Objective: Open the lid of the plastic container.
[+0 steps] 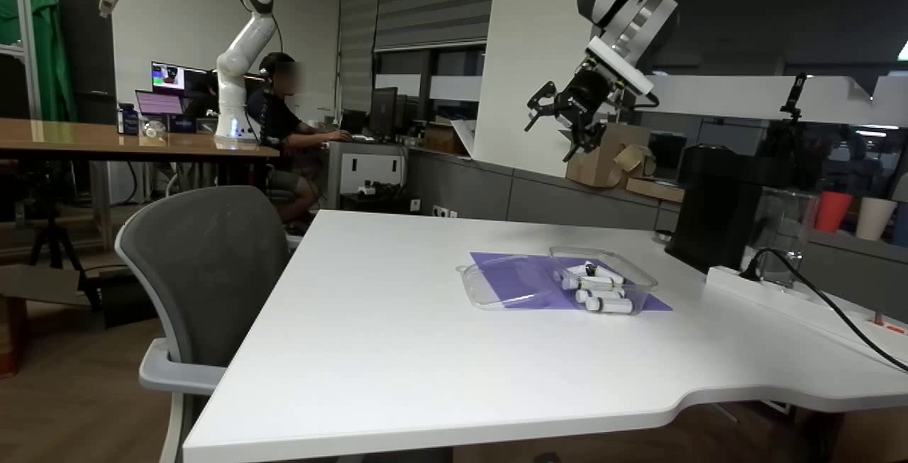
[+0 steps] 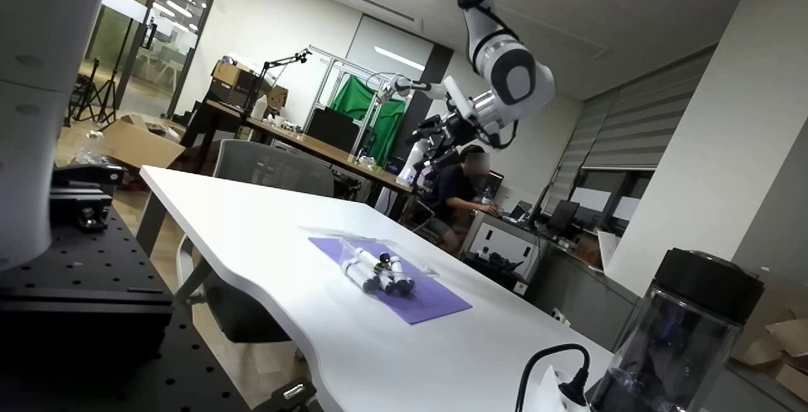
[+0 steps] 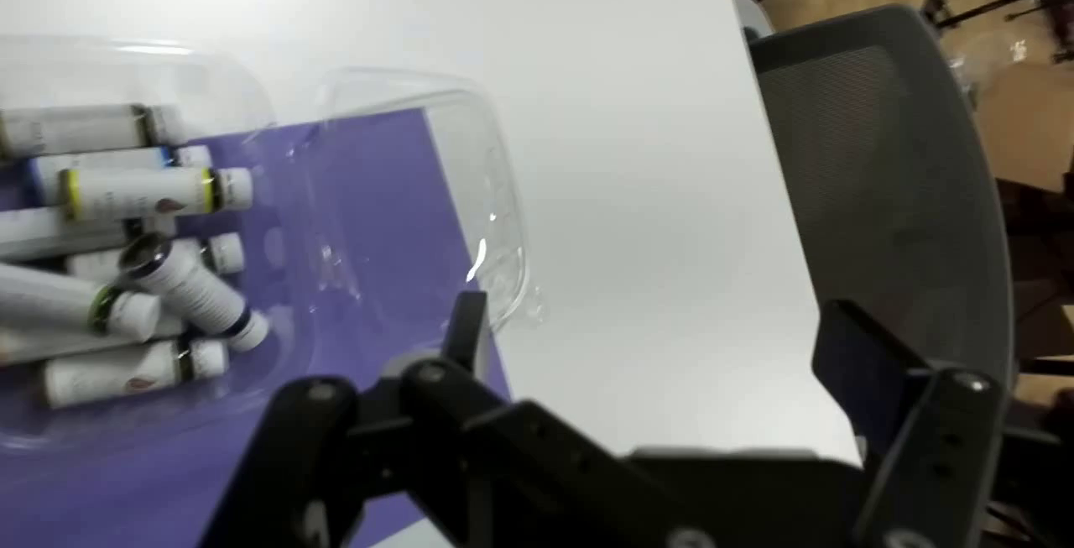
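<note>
Plastic lid (image 1: 505, 284), clear, lies about flat just beside the plastic container (image 1: 640, 281) in an exterior view, on the side toward the chair (image 1: 206, 271). Hinged or loose, can't tell. Gripper (image 1: 549, 141), black, hangs well above the white tabletop (image 1: 397, 364), fingers spread, nothing between them. Lid reads as already open; task probably done.

White tubes (image 2: 361, 275) heaped in the container, on purple sheet (image 2: 426, 303), in an exterior view. Lid edge too see-through to pick out surely. Gripper high, well apart from both; finger gap unreadable against the background.

Wrist view: lid (image 3: 403, 221) left of the finger gap, container (image 3: 281, 288) further left. Lid's longer side seems to run along the container's edge, roughly square to the line between fingertips. View-left finger (image 3: 463, 330) covers a lid corner by line of sight only. Gap itself faces white tabletop (image 3: 654, 195). Judgement: touching the lid would need a shift toward the container, then descent; otherwise just back off.
</note>
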`<state>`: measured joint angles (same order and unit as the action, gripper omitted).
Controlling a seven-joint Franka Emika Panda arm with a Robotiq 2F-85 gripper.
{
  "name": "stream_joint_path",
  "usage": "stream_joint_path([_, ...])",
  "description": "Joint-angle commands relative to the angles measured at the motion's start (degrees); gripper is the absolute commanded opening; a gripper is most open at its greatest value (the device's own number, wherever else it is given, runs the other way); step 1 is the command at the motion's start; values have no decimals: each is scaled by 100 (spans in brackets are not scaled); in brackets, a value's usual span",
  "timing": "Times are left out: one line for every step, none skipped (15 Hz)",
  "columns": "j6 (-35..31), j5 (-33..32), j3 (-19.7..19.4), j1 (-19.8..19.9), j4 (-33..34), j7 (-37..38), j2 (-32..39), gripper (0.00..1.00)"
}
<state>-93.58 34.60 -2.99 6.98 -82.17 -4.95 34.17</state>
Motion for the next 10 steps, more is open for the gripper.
stream_joint_path([-59, -969, -171, 35, 308, 246, -318, 100])
stream_joint_path([-169, -1228, -202, 50, 328, 224, -408, 100])
stream_joint_path([-313, -1477, -240, 55, 335, 199, -490, 100])
stream_joint_path([-507, -1711, -279, 58, 291, 206, -585, 100])
stream_joint_path([-704, -1957, -319, 43, 244, 244, -665, 100])
stream_joint_path([-896, -2215, -361, 21, 208, 299, -713, 100])
stream_joint_path([-672, -1906, -165, 185, 264, 74, -589, 100])
stream_joint_path([-781, -2061, -192, 183, 265, 89, -628, 100])
stream_joint_path([-822, -2115, -205, 182, 265, 93, -644, 100])
stream_joint_path([-842, -2148, -210, 179, 265, 96, -645, 100])
